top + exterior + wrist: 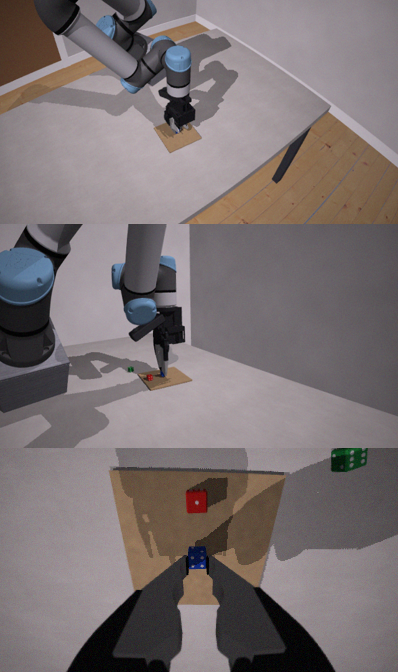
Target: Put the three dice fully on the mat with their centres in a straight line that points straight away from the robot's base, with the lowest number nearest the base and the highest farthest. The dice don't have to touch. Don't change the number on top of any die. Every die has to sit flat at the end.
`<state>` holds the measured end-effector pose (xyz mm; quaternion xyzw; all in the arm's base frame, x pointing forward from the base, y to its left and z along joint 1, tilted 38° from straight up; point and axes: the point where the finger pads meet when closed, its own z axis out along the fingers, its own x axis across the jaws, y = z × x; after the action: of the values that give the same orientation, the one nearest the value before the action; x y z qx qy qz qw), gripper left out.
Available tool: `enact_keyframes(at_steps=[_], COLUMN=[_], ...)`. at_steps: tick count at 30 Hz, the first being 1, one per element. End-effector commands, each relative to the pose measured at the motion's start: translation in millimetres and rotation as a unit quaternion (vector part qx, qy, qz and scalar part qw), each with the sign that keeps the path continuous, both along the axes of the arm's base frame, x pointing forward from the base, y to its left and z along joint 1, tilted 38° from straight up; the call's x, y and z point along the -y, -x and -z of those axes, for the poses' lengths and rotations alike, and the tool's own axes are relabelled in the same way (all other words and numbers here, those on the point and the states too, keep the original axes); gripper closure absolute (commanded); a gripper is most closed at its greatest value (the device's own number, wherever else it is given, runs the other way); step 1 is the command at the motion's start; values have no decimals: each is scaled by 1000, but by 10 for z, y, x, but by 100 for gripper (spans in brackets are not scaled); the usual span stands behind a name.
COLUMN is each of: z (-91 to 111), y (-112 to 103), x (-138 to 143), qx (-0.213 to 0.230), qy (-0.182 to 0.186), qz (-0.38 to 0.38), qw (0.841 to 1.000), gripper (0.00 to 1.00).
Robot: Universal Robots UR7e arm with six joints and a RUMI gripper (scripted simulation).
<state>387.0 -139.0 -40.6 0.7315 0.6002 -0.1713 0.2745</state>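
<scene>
My gripper is shut on a blue die with four pips on top, over the middle of the tan mat. I cannot tell whether the die touches the mat. In the exterior view the fingers hold the blue die low over the mat. A red die showing one pip lies flat on the mat, nearer the base; it also shows in the exterior view. A green die lies on the table off the mat, also in the exterior view. In the top view the gripper hides the dice.
The robot's base block stands at the left of the grey table. The table's edge runs along the front right, with a dark leg below. Walls stand behind the table.
</scene>
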Motion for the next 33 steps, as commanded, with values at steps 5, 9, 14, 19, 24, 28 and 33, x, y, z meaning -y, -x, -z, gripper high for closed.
enact_keyframes(at_steps=[5,9,14,19,24,28,33], z=[-8,-8,-8,-8,-4,8,16], y=[-4,-4,-4,-4,-4,-1,-1], x=[10,10,10,10,12,18,23], qx=[1,1,1,1,1,0,0], qy=[0,0,0,0,0,0,0], qz=[1,1,1,1,1,1,1], qw=[1000,1000,1000,1000,1000,1000,1000], gripper=[100,100,100,100,100,100,100])
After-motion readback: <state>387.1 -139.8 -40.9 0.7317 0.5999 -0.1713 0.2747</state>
